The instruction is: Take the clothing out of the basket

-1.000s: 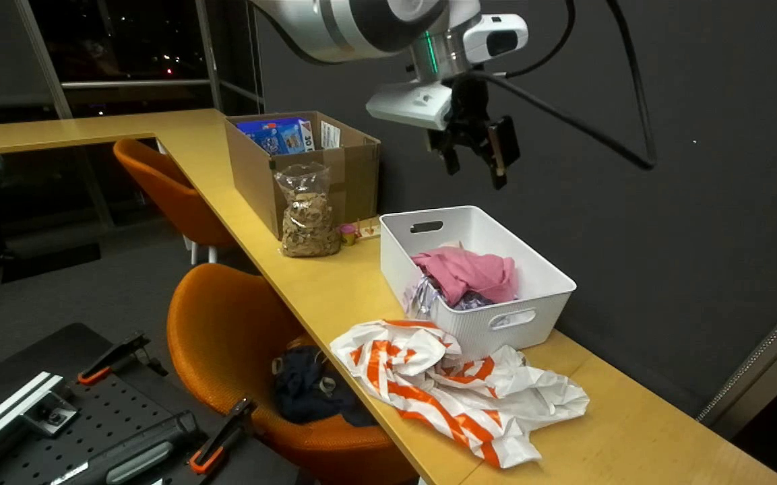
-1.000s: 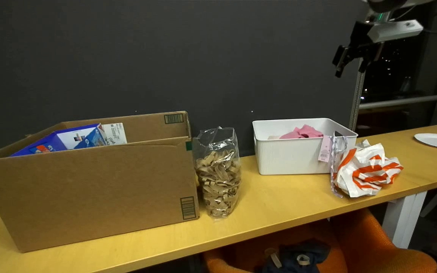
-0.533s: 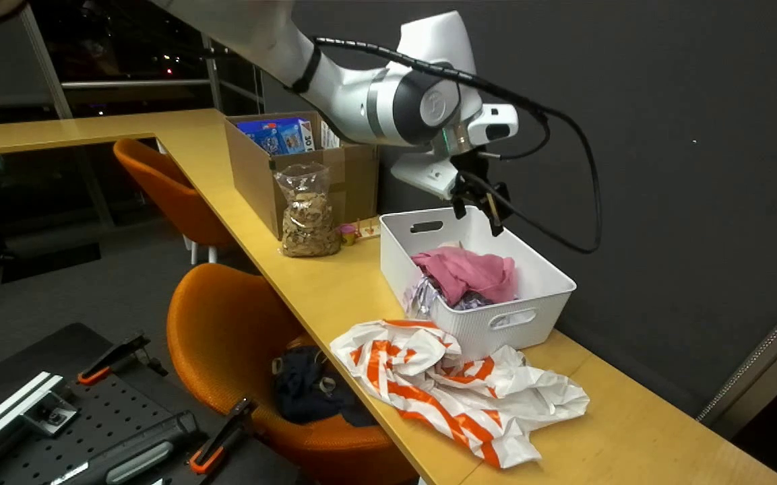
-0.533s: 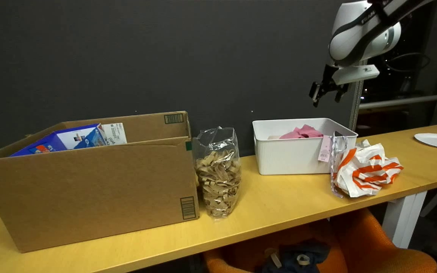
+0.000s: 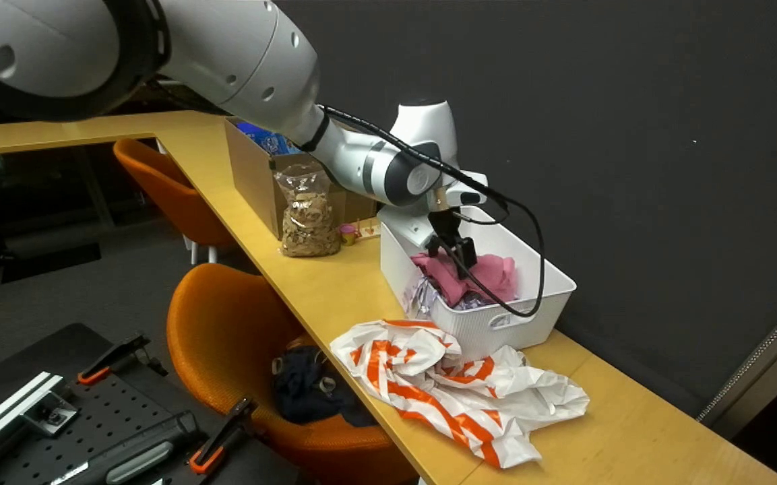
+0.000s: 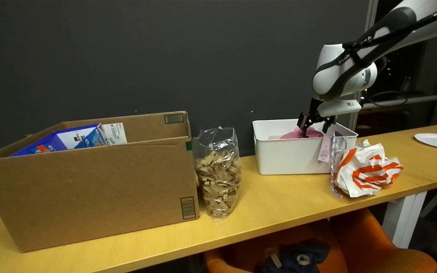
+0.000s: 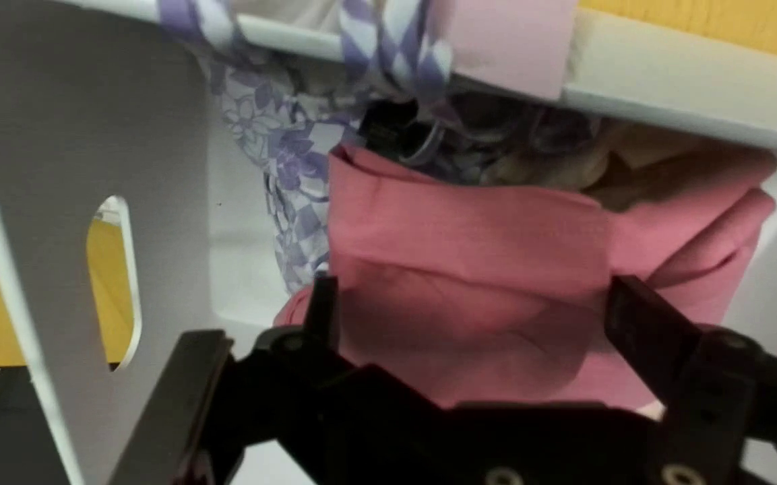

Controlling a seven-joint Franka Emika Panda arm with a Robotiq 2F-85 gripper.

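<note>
The white basket (image 5: 530, 335) stands on the table, also in the other exterior view (image 6: 290, 159) and the wrist view (image 7: 152, 135). A pink garment (image 5: 498, 273) lies folded in it and fills the middle of the wrist view (image 7: 469, 236). A purple-and-white patterned garment (image 7: 300, 162) lies beside and partly under it; its straps (image 6: 339, 148) and a pink tag (image 6: 325, 148) hang over the rim. My gripper (image 5: 447, 261) is open, pointing down inside the basket over the pink garment. In the wrist view its fingers (image 7: 472, 289) stand wide apart with pink cloth between and below. Whether they touch it is unclear.
A crumpled white-and-orange plastic bag (image 5: 496, 397) lies against the basket. A clear bag of brown pieces (image 6: 219, 178) and a large cardboard box (image 6: 101, 197) stand along the table. Orange chairs (image 5: 226, 323) stand at the table edge. The arm's black cable (image 5: 542, 263) loops over the basket.
The arm has come down from above the basket until the gripper is inside it, over the pink garment. The gripper stays open. The basket and clothing have not visibly moved.
</note>
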